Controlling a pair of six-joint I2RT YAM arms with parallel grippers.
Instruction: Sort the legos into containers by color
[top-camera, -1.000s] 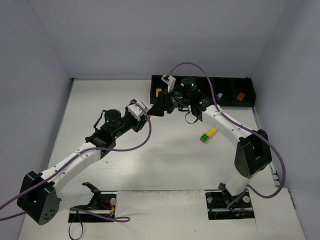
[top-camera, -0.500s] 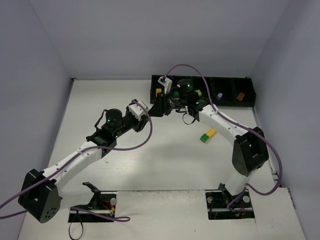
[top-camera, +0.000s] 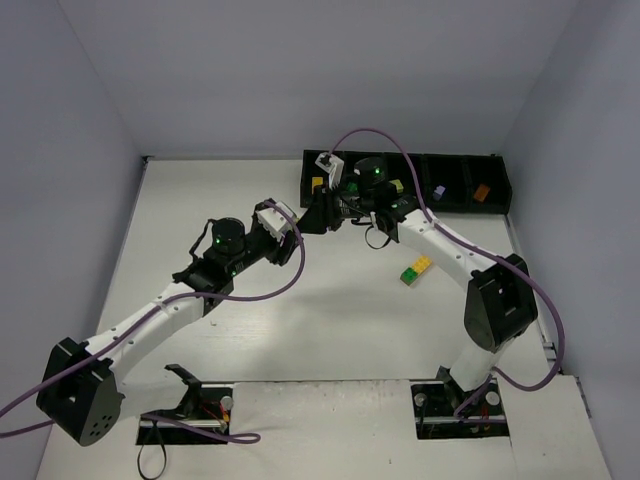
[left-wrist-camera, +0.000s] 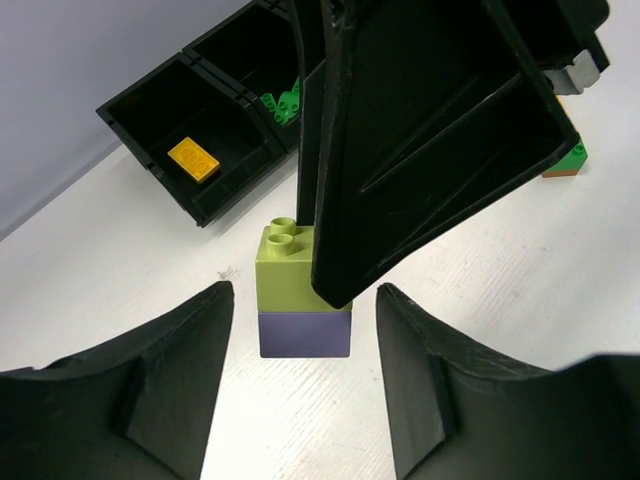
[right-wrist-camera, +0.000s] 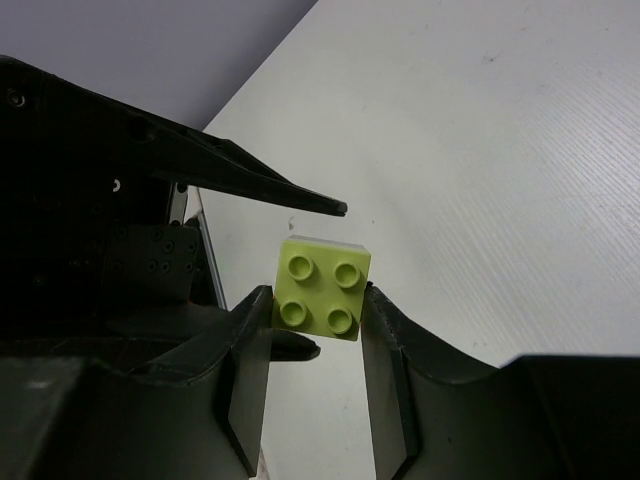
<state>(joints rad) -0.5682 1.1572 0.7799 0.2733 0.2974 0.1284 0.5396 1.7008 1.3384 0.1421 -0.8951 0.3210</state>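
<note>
A lime green brick (right-wrist-camera: 322, 287) sits on top of a lavender brick (left-wrist-camera: 304, 333) as a small stack held in the air above the white table, just in front of the black tray (top-camera: 450, 156). My right gripper (right-wrist-camera: 316, 300) is shut on the lime brick from the side, both fingers touching its sides. My left gripper (left-wrist-camera: 305, 345) is open, with its fingers wide on either side of the stack and touching nothing. In the top view both grippers meet, the left (top-camera: 318, 216) and the right (top-camera: 339, 207), and the stack is hidden under them.
The tray's compartments hold a yellow brick (left-wrist-camera: 194, 158), dark green bricks (left-wrist-camera: 284, 99), a lime brick (top-camera: 393, 186), a lavender brick (top-camera: 438, 191) and an orange brick (top-camera: 481, 191). A yellow and green stack (top-camera: 418, 269) lies on the table to the right.
The right arm's gripper closed on the lime brick a second ago. Since then, both arms have stayed nearly still.
</note>
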